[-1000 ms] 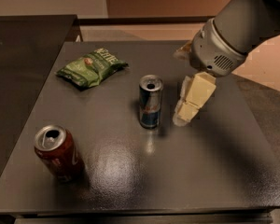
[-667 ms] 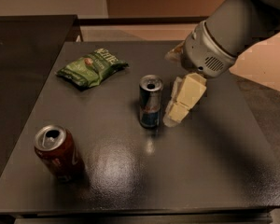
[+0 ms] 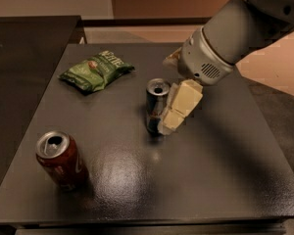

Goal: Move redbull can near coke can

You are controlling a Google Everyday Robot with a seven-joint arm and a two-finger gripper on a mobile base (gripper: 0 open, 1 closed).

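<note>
The redbull can (image 3: 156, 106), slim, dark blue and silver with an open top, stands upright at the middle of the dark table (image 3: 220, 170). My gripper (image 3: 167, 115) has come down from the upper right. Its cream near finger (image 3: 182, 104) is right against the can's right side. A bit of the other finger (image 3: 170, 60) shows behind the grey wrist, so the jaws stand open. The can is on the table, not lifted. The coke can (image 3: 61, 159), red with a silver top, stands upright at the front left, well apart from the redbull can.
A green chip bag (image 3: 95, 70) lies at the back left of the table. A second dark surface (image 3: 24, 62) adjoins on the left. The table's front edge (image 3: 147, 223) runs just below the coke can. Tan floor lies beyond on the right.
My gripper has moved left and slightly down, closing the gap to the redbull can's right side. Both cans and the chip bag have stayed put.
</note>
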